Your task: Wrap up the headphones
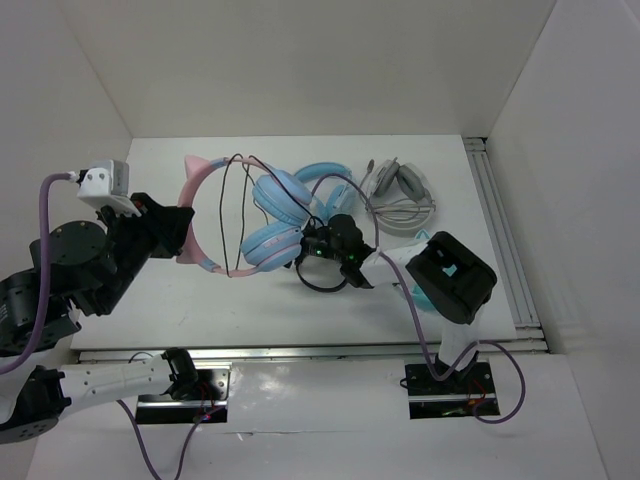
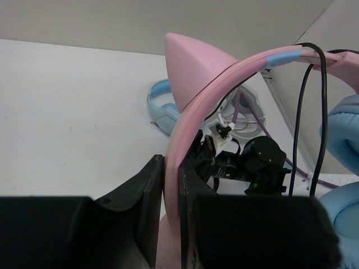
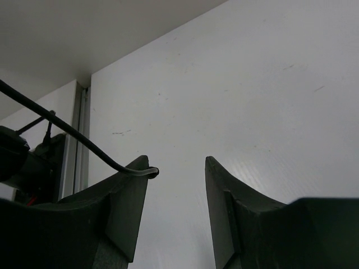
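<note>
Currently left gripper (image 2: pixel 171 174) pinches the headphones (image 1: pixel 262 218) by the pink headband (image 2: pixel 193 106); right gripper (image 3: pixel 176 168) half open, black cable (image 3: pixel 84 143) lying across one fingertip.

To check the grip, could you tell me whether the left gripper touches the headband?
Touching: the left wrist view shows the left gripper clamping the headband.

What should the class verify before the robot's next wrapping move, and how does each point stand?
1. Left gripper clamped on pink headband: ok.
2. Right gripper shut on black cable: not ok; it is open, with the cable merely touching it.
3. Cable looped over headband: ok.
4. Cable's free end located: cannot tell.
5. Cable free of all-blue headphones: cannot tell.
</note>
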